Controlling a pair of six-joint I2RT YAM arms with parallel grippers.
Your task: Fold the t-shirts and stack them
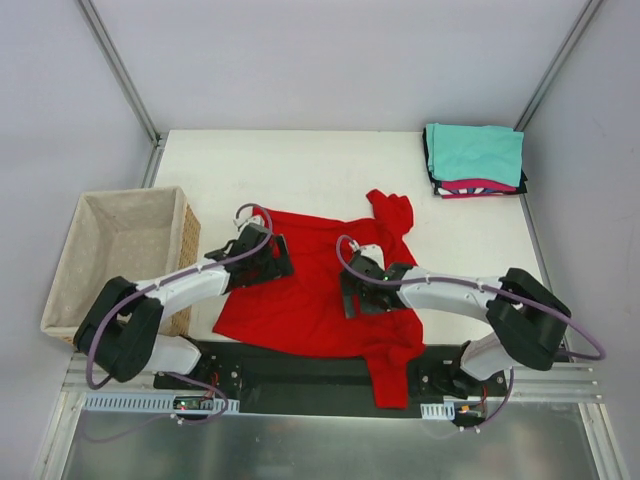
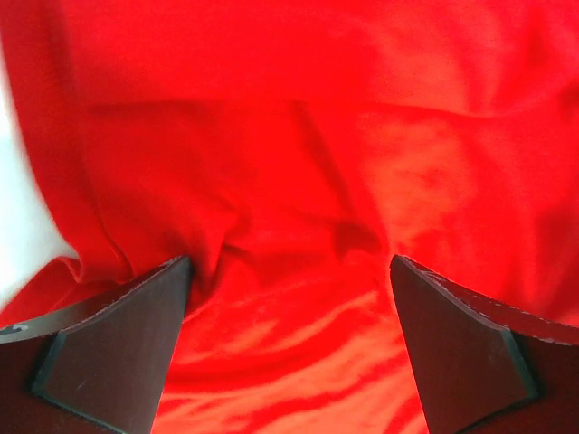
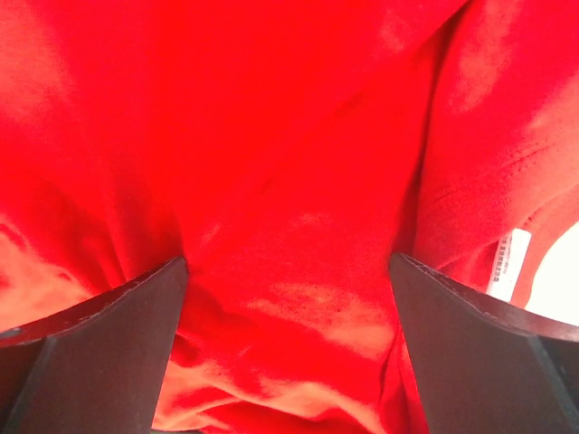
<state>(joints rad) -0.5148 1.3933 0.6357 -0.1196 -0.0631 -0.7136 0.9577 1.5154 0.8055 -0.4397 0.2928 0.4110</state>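
Observation:
A plain red t-shirt (image 1: 305, 300) lies spread and rumpled on the white table, one sleeve at the back right and part of it hanging over the near edge. My left gripper (image 1: 262, 258) is open and rests on the shirt's left part; red cloth (image 2: 289, 226) fills the gap between its fingers (image 2: 118, 344). My right gripper (image 1: 362, 285) is open over the shirt's right part, with red cloth (image 3: 289, 181) between its fingers (image 3: 470, 353). A stack of folded t-shirts (image 1: 474, 160), teal on top, with magenta-pink and black below, sits at the back right.
A wicker basket (image 1: 125, 255) with beige lining stands at the left edge of the table, close to my left arm. A white label (image 3: 507, 262) shows at the shirt's neck in the right wrist view.

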